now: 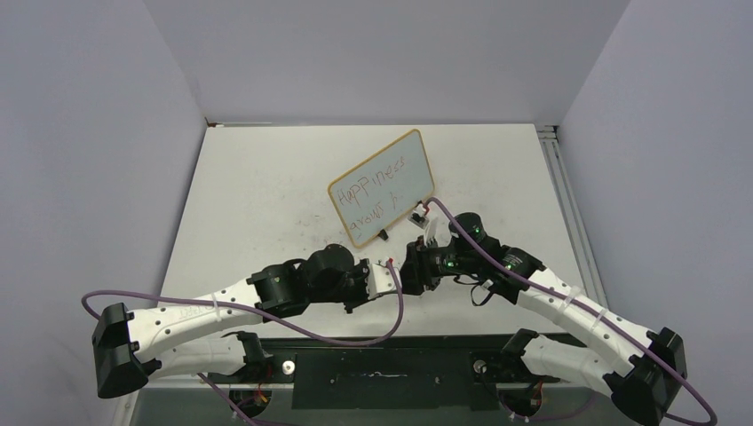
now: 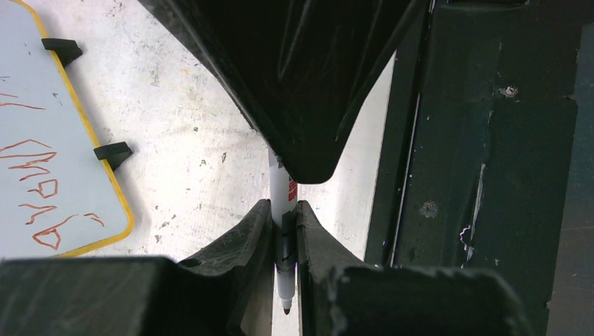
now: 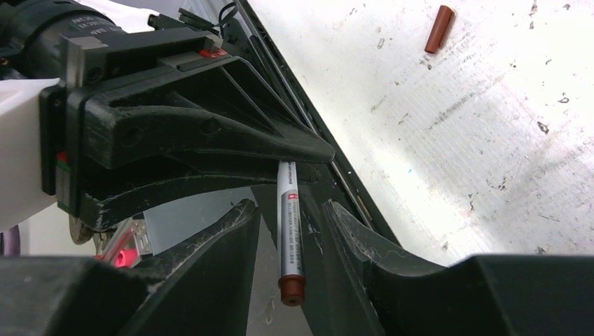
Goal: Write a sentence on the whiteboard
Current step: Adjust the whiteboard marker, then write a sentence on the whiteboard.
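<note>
The whiteboard lies tilted at mid table, yellow-framed, with the sentence in red across two slanted lines. In the left wrist view the whiteboard fills the left edge, showing part of the sentence. My left gripper is shut on a white marker, whose dark tip points toward the camera. My right gripper faces it with a finger on each side of the marker's rear end. A gap shows on both sides. The two grippers meet just below the board.
A red-brown marker cap lies loose on the scuffed white tabletop. The board's black feet stick out from its edge. A black metal base rail runs along the near table edge. Purple cables trail along both arms.
</note>
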Tool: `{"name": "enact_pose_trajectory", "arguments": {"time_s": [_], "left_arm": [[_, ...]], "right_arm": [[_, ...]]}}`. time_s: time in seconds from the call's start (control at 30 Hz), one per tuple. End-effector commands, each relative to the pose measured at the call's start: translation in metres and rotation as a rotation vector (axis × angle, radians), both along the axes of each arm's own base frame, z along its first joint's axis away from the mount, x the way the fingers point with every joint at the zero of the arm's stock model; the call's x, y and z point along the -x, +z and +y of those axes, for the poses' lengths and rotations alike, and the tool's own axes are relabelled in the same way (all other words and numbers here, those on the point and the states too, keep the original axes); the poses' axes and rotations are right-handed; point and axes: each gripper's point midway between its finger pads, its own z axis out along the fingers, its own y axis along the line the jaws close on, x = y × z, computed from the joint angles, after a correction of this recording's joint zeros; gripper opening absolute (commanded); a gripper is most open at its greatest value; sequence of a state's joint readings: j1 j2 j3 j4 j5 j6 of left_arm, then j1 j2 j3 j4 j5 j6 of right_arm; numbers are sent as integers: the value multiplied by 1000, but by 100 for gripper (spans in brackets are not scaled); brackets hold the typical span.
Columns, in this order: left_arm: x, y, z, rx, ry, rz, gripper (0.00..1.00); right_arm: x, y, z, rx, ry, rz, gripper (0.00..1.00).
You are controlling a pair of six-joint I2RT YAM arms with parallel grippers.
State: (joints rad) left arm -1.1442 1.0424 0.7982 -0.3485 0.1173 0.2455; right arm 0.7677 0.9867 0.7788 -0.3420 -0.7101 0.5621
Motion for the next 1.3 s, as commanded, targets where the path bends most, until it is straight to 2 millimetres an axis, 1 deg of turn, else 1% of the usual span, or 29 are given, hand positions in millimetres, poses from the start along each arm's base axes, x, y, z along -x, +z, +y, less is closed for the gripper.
{"name": "enact_pose_trajectory", "arguments": {"time_s": [0.0, 0.07, 0.13, 0.23, 0.37, 0.43, 0.47, 0.53, 0.57, 0.6, 0.63, 0.67, 0.73, 0.8, 0.87, 0.9, 0.97, 1.1, 1.27], "left_arm": [[-4, 25, -9, 61, -4, -29, 0], [-4, 25, -8, 62, -5, -30, 0], [-4, 25, -8, 63, -5, -31, 0], [-4, 26, -7, 64, -5, -33, 0], [-4, 27, -7, 67, -1, -38, 0], [-7, 28, -6, 69, 14, -42, 1], [-8, 30, -5, 72, 27, -45, 11], [-14, 36, -4, 92, 65, -54, 40], [-16, 40, -4, 110, 76, -54, 53], [-17, 45, -4, 133, 84, -53, 60], [-18, 51, -4, 159, 91, -49, 66], [-21, 58, -4, 189, 100, -45, 70], [-27, 73, -2, 254, 125, -28, 78], [-39, 87, 4, 318, 169, -4, 81], [-55, 100, 13, 377, 239, 16, 83], [-69, 105, 21, 403, 294, 22, 84], [-88, 114, 33, 457, 377, 48, 86], [-128, 119, 56, 533, 527, 133, 87], [-167, 115, 78, 601, 641, 233, 86]], "right_arm": [[-1, 7, 6, -32, 10, -32, 37], [-2, 7, 6, -32, 7, -32, 32], [-2, 8, 6, -36, 5, -31, 31], [-3, 8, 8, -45, 3, -30, 26], [-4, 9, 9, -45, -2, -34, 7], [-6, 13, 7, -45, -16, -53, 5], [-10, 15, 5, -37, -39, -70, 5], [-26, 17, -5, 14, -133, -126, 5], [-36, 18, -13, 56, -196, -162, 5], [-45, 14, -26, 122, -268, -185, 5], [-57, 15, -37, 169, -341, -225, 5], [-65, 11, -53, 238, -404, -252, 5], [-80, 16, -72, 298, -497, -315, 5], [-89, 23, -81, 310, -541, -352, 5], [-96, 29, -84, 303, -567, -377, 5], [-101, 30, -86, 302, -576, -388, 5], [-112, 34, -90, 294, -603, -417, 5], [-140, 39, -91, 237, -641, -470, 5], [-174, 22, -94, 228, -673, -506, 5]]}}
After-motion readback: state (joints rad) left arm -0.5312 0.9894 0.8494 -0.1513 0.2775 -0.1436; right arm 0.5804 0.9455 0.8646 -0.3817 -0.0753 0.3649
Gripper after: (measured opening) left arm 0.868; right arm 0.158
